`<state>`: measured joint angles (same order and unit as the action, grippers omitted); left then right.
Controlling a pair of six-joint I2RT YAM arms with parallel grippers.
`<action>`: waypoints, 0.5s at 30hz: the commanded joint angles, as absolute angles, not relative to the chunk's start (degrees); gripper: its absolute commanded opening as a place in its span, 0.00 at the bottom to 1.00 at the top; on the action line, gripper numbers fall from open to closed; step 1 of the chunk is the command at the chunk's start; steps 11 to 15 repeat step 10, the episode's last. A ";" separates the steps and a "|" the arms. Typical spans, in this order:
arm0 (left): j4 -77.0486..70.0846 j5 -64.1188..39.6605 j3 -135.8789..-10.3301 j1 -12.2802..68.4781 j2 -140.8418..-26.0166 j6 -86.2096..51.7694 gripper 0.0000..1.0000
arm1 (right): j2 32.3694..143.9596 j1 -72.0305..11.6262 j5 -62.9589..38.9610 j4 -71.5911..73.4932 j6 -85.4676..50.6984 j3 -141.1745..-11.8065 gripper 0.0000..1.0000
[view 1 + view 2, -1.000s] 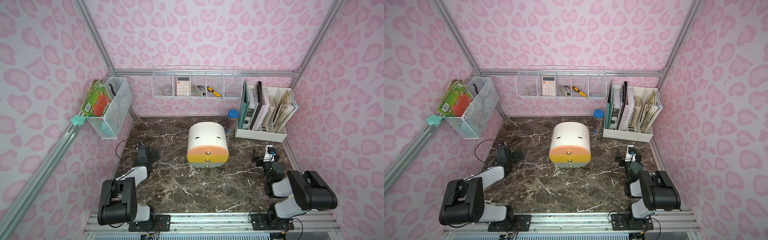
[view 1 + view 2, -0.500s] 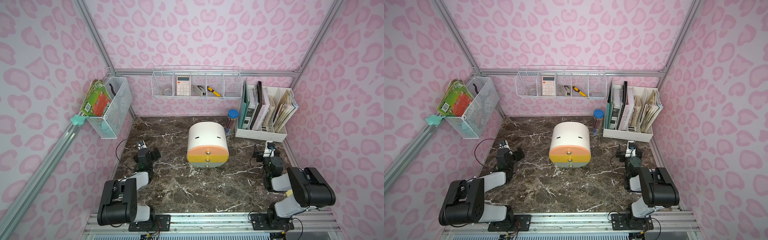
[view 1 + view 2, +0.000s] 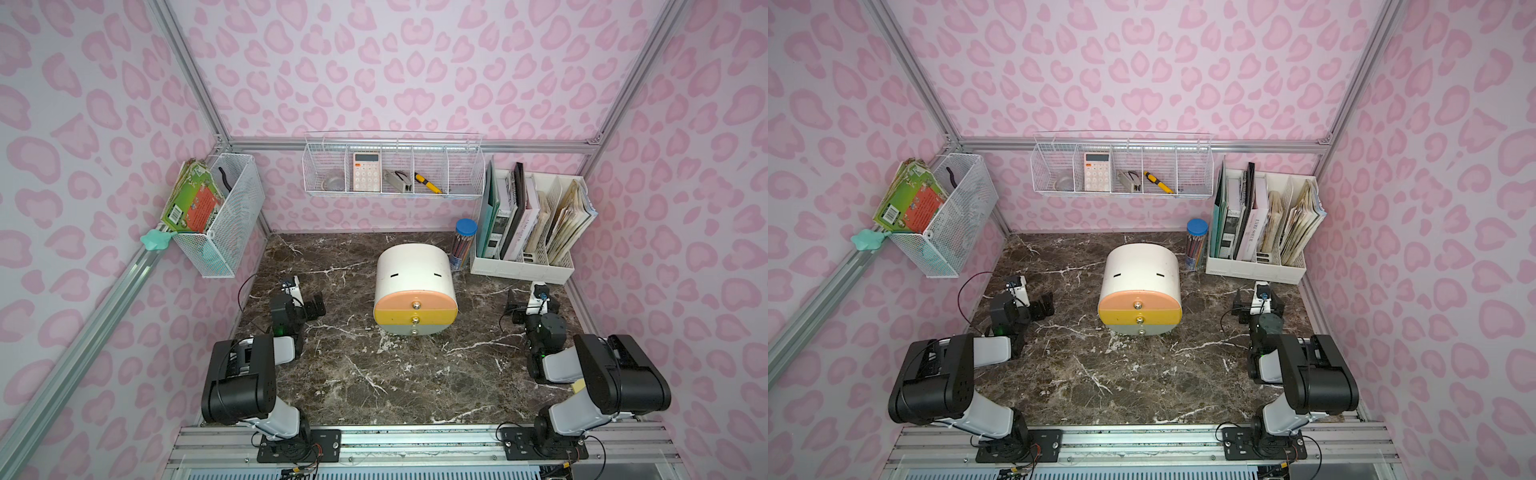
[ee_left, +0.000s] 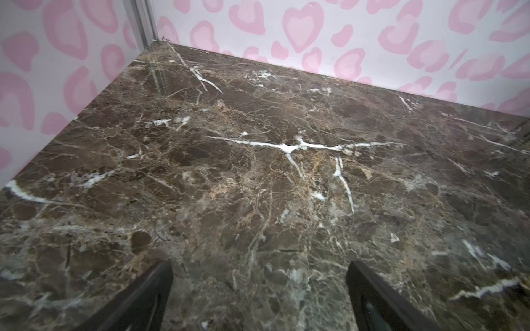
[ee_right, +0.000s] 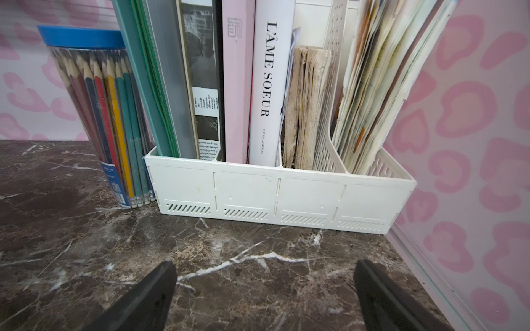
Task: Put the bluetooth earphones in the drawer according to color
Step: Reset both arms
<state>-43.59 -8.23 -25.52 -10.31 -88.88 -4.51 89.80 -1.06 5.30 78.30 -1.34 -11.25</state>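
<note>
The drawer (image 3: pixel 415 291) has all three fronts shut. No earphones show in any view, so I cannot tell whether they lie inside. I judge the sorting either done or not begun; next I must find them. Right of the drawer, a book (image 5: pixel 268 86) in the rack (image 5: pixel 286 197) reads "L'ÂME SOEUR". My left claw (image 4: pixel 259 266) and right claw (image 5: pixel 265 266) gape wide, empty.

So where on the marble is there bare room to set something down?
The widest bare marble lies between the drawer and the front rail. Another patch spans from the left gripper to the back wall. Tight: back right, where pencil tub and file rack stand.
</note>
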 commanded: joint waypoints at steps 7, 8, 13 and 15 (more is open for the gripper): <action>-43.33 -9.58 -25.74 -10.42 -88.61 -3.93 0.99 | 89.96 -0.86 4.99 78.29 -1.76 -11.72 0.99; -43.33 -9.58 -25.74 -10.38 -88.60 -3.91 0.99 | 89.91 -0.86 4.97 78.47 -1.68 -11.53 0.99; -43.29 -9.58 -25.72 -10.41 -88.53 -3.91 0.99 | 89.87 -0.86 4.98 78.66 -1.67 -11.44 0.99; -43.29 -9.58 -25.72 -10.41 -88.53 -3.91 0.99 | 89.87 -0.86 4.98 78.66 -1.67 -11.44 0.99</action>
